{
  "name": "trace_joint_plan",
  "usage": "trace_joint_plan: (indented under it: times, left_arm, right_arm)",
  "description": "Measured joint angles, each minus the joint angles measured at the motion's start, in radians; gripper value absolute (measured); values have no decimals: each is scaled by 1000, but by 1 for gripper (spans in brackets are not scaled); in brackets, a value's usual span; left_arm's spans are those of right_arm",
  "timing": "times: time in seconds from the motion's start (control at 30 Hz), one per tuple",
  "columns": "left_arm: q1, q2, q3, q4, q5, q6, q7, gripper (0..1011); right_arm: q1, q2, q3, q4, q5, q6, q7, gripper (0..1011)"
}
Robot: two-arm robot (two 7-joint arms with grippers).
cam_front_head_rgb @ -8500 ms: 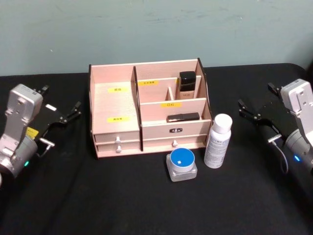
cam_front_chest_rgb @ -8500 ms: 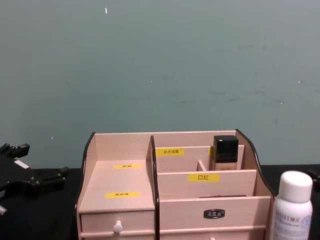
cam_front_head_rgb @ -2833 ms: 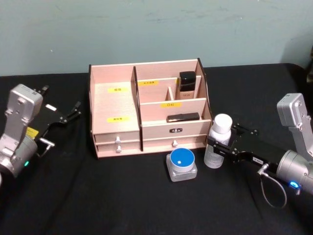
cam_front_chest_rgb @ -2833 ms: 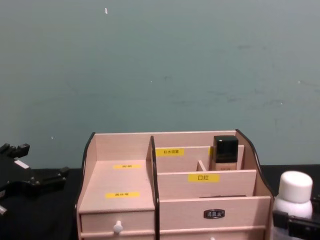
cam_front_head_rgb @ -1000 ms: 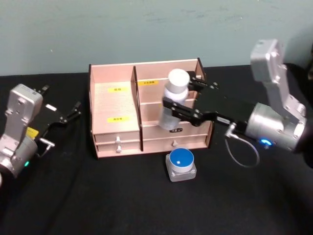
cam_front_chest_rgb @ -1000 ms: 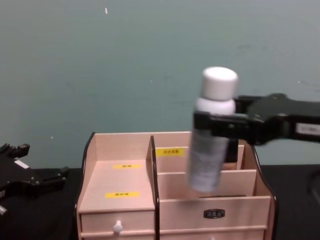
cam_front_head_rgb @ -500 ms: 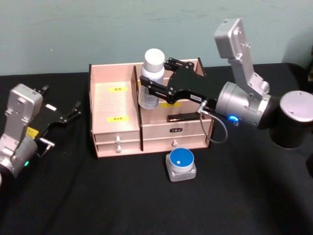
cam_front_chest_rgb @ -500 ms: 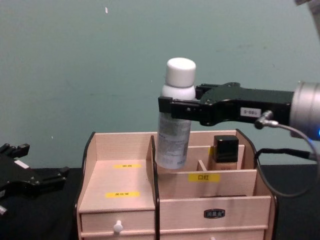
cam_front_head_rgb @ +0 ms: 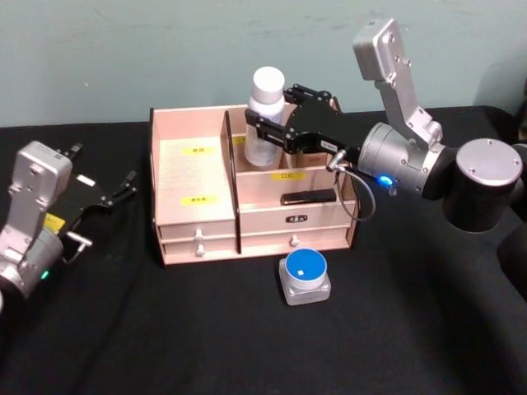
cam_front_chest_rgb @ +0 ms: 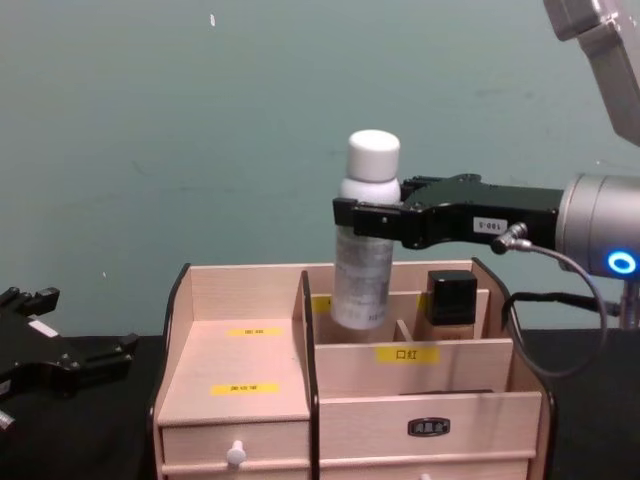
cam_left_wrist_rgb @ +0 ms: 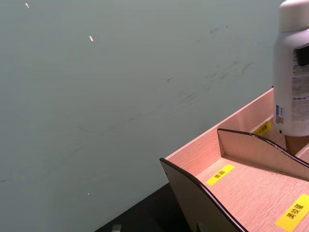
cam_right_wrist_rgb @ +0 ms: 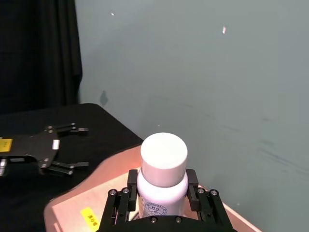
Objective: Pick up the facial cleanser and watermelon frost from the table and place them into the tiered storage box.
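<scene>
1. Shifted a little rightward and lower than 0.5 s ago, the bottle [cam_front_chest_rgb: 362,275] now hangs over the back of the box [cam_front_head_rgb: 272,218]. 8.5 s ago it stood on the table [cam_front_head_rgb: 206,329] by the box's right front corner.
2. It is a smooth cylinder with a pale printed body and a rounded white cap. Its long axis is near vertical, cap up.
3. Its base sits low at the rear-left cell of the box's right section, covering part of a yellow label. Whether it touches the floor there I cannot tell.
4. 2 black fingers of the right gripper [cam_front_chest_rgb: 366,222] are clamped on the bottle's shoulder, just under the cap. The arm reaches in from the right.
5. Pale, matt wooden panels with dark curved side edges make up the box. It has stepped tiers and 3 white-knobbed drawers.
6. A black-capped flask [cam_front_chest_rgb: 451,305] stands in the cell beside the bottle.
7. On the black table before the box sits the jar [cam_front_head_rgb: 306,276], squarish, with a round blue top.
8. Well left of the box, the left gripper [cam_front_head_rgb: 128,185] is parked, fingers apart.
</scene>
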Motion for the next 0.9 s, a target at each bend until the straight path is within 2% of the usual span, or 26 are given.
trace_joint_plan:
  times: [0.33,0.9]
  left_arm:
    - [0,0,0,0,0,0,0,1010]
    - [0,0,0,0,0,0,0,1010]
  right_arm:
    - [25,-21,12,53,-13,-2,0,601]
    - [45,-48,5,135,-18,6,27,601]
